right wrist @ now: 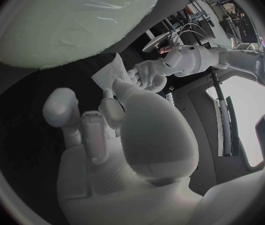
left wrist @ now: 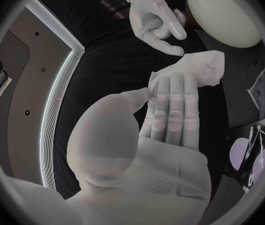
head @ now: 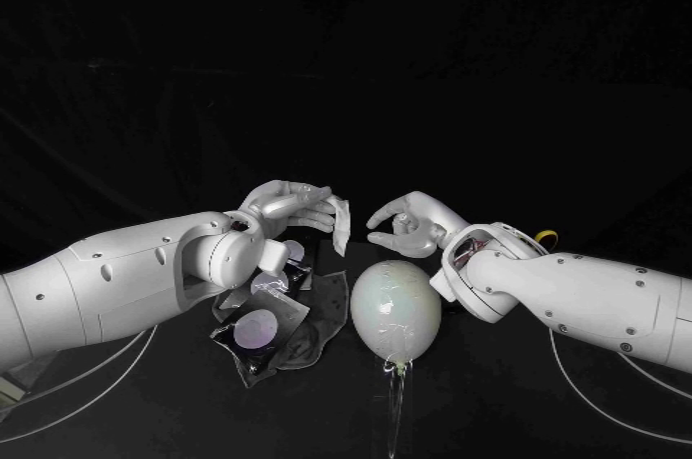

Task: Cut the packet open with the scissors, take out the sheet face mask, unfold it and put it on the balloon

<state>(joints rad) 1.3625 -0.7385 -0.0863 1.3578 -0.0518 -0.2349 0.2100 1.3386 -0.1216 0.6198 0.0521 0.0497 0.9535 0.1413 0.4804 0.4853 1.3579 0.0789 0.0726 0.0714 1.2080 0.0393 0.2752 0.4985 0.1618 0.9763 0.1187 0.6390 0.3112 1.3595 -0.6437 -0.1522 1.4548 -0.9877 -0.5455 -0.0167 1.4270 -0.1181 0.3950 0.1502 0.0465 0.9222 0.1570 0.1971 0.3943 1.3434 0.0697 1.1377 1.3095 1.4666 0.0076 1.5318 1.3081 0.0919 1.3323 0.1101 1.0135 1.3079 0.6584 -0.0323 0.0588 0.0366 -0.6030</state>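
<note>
My left hand (head: pixel 296 204) hangs above the black counter (head: pixel 490 409), straight fingers and thumb clamped on the folded white sheet face mask (head: pixel 342 229), whose long axis hangs downward. My right hand (head: pixel 411 224) faces it, near, empty, fingers loosely bent and apart. The pale oval balloon (head: pixel 394 301) lies below, knot toward me. The crumpled dark packet (head: pixel 267 324) lies just beside it.
</note>
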